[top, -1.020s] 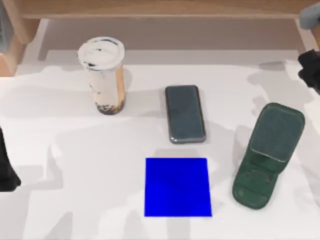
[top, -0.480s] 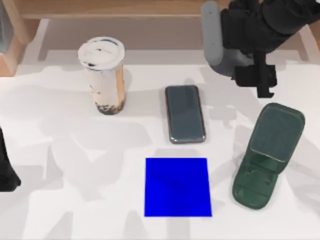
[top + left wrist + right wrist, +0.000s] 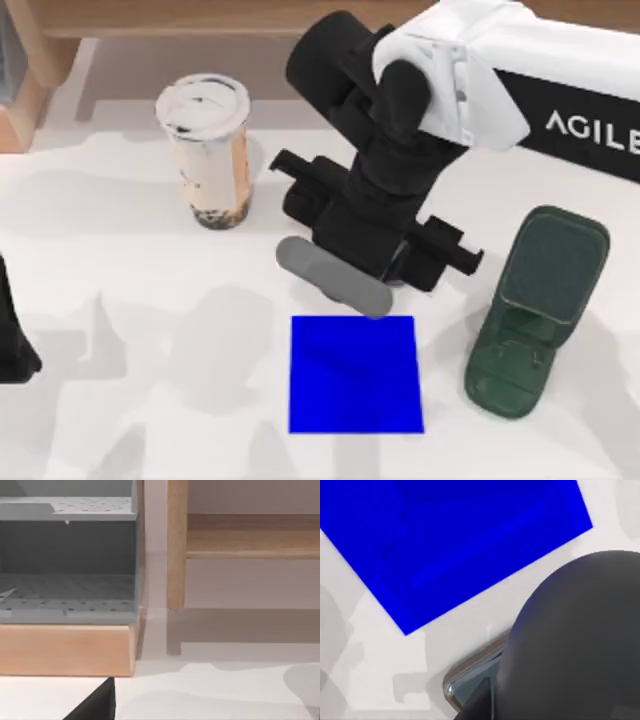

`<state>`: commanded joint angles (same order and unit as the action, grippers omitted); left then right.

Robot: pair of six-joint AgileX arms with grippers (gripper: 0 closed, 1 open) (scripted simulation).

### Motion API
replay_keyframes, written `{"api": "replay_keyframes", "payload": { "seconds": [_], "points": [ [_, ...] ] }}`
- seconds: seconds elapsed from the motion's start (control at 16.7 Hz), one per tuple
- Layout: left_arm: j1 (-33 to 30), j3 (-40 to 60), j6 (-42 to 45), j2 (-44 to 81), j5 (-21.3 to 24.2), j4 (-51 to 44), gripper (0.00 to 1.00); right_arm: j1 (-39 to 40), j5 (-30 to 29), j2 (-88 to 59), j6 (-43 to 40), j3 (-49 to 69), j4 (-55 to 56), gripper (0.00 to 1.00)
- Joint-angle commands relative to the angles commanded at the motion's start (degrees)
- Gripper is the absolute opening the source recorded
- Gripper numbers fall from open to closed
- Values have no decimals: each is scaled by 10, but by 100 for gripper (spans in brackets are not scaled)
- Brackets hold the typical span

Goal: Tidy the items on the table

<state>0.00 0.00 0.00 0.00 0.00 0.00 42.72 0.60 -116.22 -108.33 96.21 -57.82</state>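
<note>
Cup (image 3: 210,150) of beige drink with dark pearls, lidded, right pincer (image 3: 375,262) grip unclear, holding mouse (image 3: 335,275)

A rendered office-style desk: a broad white table (image 3: 130,400) carrying desk things — a lidded cup (image 3: 208,150) of bubble tea, a blue square pad (image 3: 355,373) and a dark green folding stand (image 3: 535,310) — with a light wooden shelf (image 3: 240,535) and grey perforated trays (image 3: 67,592) along the far edge.
</note>
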Motion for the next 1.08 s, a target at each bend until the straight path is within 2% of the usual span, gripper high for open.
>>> {"api": "replay_keyframes", "payload": {
  "seconds": [0.24, 0.42, 0.9, 1.08],
  "points": [
    [0, 0, 0, 0, 0, 0, 100, 36, 2, -46, -151, -24, -12, 0],
    [0, 0, 0, 0, 0, 0, 100, 47, 2, -67, -218, -37, -18, 0],
    [0, 0, 0, 0, 0, 0, 100, 47, 1, -71, -231, -39, -19, 0],
    [0, 0, 0, 0, 0, 0, 100, 85, -5, -70, -206, -39, -22, 0]
  ]
}}
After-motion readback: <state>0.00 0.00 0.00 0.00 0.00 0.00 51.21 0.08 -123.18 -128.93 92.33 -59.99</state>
